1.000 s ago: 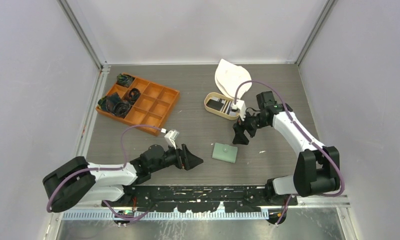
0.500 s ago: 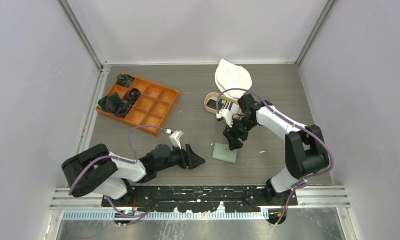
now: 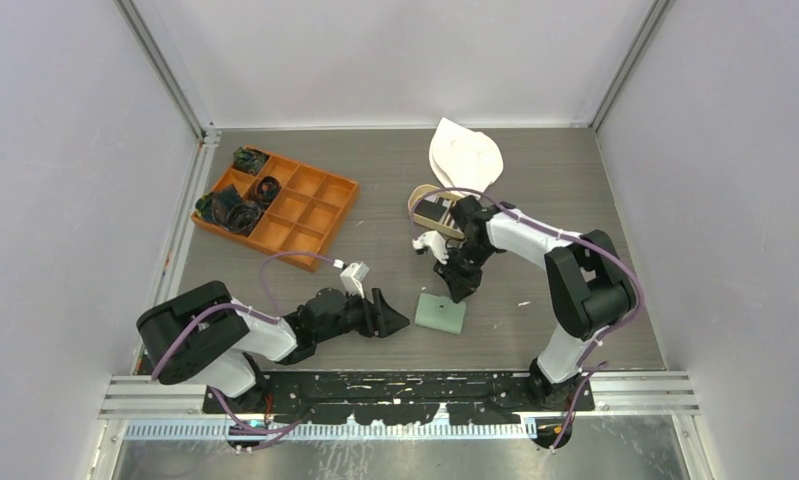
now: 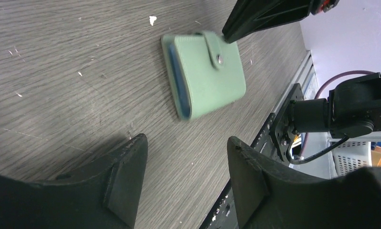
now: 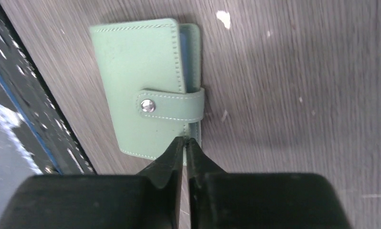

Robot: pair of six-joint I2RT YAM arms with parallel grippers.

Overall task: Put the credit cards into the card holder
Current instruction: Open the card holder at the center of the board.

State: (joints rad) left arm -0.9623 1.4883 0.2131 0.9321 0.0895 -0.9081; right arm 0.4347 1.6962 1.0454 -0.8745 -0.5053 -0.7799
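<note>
Item: small sage-green snap-button folding card holder, closed, flat on the grey wood-grain tabletop near its front edge, between your grippers; the credit cards lie well apart in the oval tan tray. Your right gripper: clenched almost shut, empty, tips touching the holder's strap-side edge; your left gripper: partly open, empty, near. Nudge it gently towards the open centre, not off the front edge.

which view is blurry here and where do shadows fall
Left wrist: the card holder is slightly smeared, worst at its near corner; a soft shadow lies beside the left gripper. Right wrist: the holder is sharp, the strip past the table edge streaked. Top external: even light, no glare.
</note>
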